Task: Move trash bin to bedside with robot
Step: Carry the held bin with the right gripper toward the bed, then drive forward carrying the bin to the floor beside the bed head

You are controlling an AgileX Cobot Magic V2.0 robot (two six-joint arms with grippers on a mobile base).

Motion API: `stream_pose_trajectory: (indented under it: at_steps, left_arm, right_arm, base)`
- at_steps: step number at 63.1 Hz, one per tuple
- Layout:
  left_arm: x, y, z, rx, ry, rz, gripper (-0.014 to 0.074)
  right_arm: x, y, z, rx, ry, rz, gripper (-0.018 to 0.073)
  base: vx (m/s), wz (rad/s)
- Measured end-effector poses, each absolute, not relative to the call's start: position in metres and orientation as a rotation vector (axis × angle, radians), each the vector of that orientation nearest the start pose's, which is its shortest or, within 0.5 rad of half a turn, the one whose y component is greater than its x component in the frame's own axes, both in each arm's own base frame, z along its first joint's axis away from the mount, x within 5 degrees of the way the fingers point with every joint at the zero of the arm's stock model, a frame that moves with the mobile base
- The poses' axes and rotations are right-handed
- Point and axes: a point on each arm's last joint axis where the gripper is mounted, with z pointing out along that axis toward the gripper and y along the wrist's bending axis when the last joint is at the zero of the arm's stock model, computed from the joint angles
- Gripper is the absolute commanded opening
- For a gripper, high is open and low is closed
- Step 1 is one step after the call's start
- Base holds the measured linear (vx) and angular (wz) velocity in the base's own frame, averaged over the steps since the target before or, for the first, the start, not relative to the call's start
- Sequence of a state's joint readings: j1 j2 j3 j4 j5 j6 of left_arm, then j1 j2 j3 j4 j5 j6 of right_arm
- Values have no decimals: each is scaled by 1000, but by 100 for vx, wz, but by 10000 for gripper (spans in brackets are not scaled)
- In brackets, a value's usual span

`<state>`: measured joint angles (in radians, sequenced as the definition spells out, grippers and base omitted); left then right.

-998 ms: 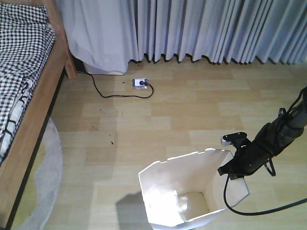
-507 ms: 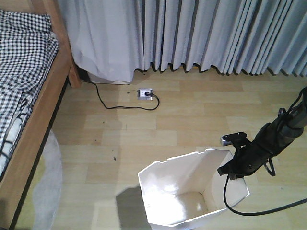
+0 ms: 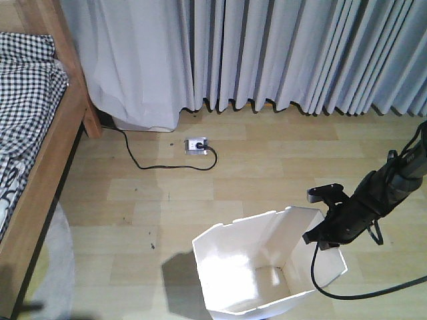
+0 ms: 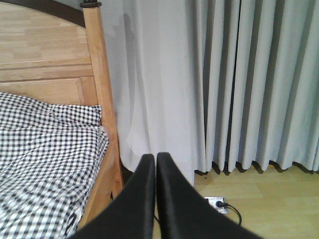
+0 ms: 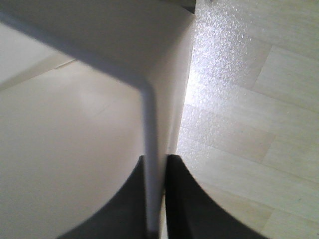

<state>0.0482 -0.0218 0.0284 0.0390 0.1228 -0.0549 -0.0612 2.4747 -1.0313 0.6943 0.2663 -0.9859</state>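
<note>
Right pincer (image 5: 155, 164) is clamping the trash bin (image 3: 257, 267) by its rim wall. The bin is standing on the floor (image 3: 267, 167), well apart from the bed (image 3: 50, 167). Left pincer (image 4: 156, 167) is resting together (empty). Likely risk: the thin wall slipping, or the bin tipping while dragged.

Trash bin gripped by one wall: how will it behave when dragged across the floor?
Probably light: the trash bin looks empty and thin-walled. Held by the right claw at one rim only, it may flex or tilt. The smooth plank floor should let it slide.
</note>
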Motion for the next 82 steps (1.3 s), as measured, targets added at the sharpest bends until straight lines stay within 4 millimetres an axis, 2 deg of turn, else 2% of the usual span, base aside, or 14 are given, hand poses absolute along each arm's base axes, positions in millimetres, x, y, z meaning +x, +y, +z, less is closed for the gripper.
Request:
stream_pose_trajectory:
  at_steps: [82]
  left_arm:
    - [56,3,194,-56,1612,29,-6]
  right_arm:
    - [322,-4,-63,-383,3068,255,-6]
  base:
    - [18,5]
